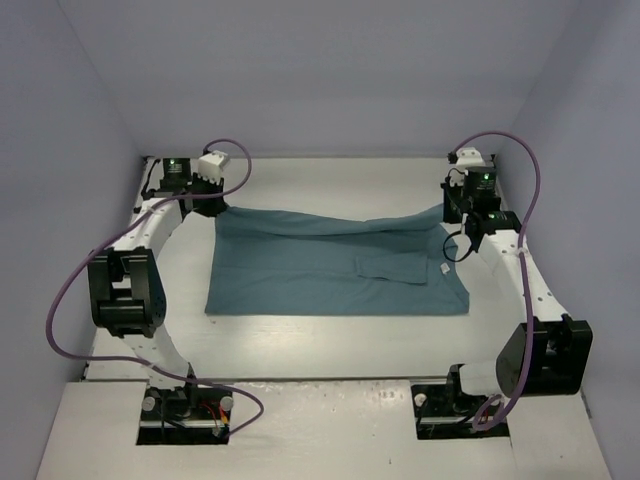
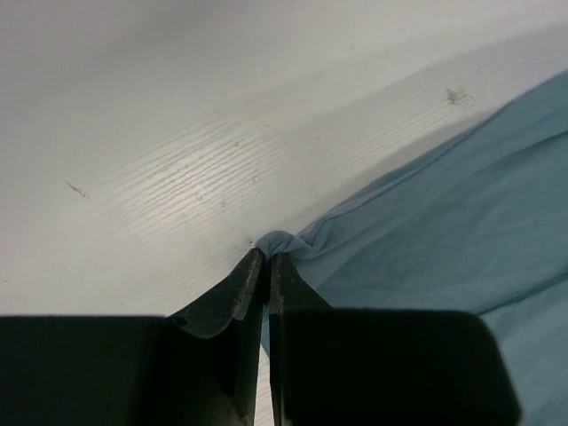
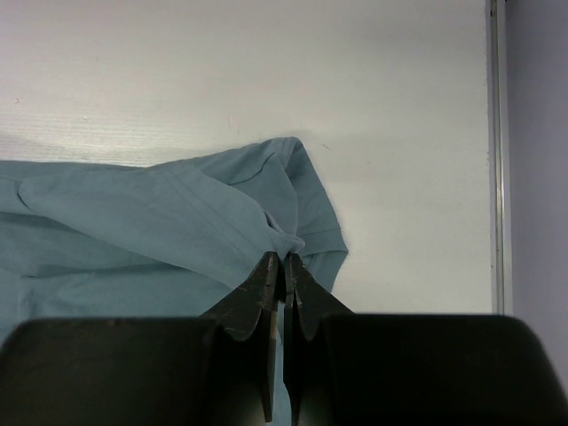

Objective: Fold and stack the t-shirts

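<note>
One teal-blue t-shirt [image 1: 330, 270] lies spread across the middle of the white table, its far edge lifted into a loose fold. My left gripper [image 1: 215, 205] pinches the shirt's far left corner; in the left wrist view the gripper [image 2: 269, 255] is shut on a small bunch of the t-shirt [image 2: 444, 222]. My right gripper [image 1: 452, 212] holds the far right corner. The right wrist view has that gripper [image 3: 286, 257] shut on a fold of the t-shirt [image 3: 160, 222] beside a sleeve hem. A small white label [image 1: 444, 268] shows near the right edge.
The white table [image 1: 320, 345] ends at a raised rim, seen as a metal strip [image 3: 497, 151] at the right. Lilac walls [image 1: 330, 70] close in the back and sides. Purple cables [image 1: 60, 300] loop off both arms.
</note>
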Controlling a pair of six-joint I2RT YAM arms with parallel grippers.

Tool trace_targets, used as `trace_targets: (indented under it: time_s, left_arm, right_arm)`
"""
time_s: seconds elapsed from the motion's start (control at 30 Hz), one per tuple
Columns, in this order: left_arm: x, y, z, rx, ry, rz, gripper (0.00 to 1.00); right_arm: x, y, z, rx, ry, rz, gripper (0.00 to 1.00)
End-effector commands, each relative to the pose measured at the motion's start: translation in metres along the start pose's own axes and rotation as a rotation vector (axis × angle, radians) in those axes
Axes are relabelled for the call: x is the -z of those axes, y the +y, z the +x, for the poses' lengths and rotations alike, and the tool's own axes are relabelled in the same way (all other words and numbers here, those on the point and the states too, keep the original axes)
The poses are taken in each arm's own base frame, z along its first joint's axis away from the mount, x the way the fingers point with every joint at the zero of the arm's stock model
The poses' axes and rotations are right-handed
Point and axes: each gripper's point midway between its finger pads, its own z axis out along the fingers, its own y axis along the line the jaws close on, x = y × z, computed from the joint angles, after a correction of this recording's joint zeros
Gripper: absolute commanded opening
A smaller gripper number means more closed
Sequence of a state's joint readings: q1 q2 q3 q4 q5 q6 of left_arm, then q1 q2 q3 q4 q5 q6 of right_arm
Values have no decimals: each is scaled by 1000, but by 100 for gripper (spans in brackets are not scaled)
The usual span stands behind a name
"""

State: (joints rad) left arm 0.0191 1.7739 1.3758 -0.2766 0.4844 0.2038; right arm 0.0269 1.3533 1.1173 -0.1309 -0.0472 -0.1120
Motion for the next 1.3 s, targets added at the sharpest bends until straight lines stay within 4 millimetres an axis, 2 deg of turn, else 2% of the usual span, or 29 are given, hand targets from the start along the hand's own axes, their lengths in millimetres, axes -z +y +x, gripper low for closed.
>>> trace_targets:
  time_s: [0.0,0.1,0.23,0.37,0.6,0.67,0.7,0.87,1.13,1.27]
  left_arm:
    - [29,-22,-41,-184,-155,84,0]
    - [30,-30,-31,-225,-146,127,0]
    - [34,-31,-29,-235,-175,136,0]
    - [34,-31,-17,-230,-188,143,0]
    - [34,-19,-4,-144,-230,120,0]
    - [31,-18,1,-136,-226,121,0]
    - [31,-16,-4,-143,-250,115,0]
    - [31,-22,-5,-136,-258,144,0]
    - [27,-31,12,-105,-230,182,0]
    - [24,-32,26,-62,-206,172,0]
  right_arm:
    - [14,-11,-20,-9,-92,50,0]
    - [17,-11,-15,-13,-88,55,0]
    - [20,-14,-12,-24,-89,75,0]
    - [22,-19,-8,-33,-84,102,0]
    - [23,-26,0,-60,-73,143,0]
    - [23,-25,4,-71,-67,144,0]
    - [23,-24,5,-79,-65,142,0]
    - [27,-23,13,-91,-61,142,0]
    - [30,-20,31,-122,-42,140,0]
    - [32,-18,40,-152,-34,139,0]
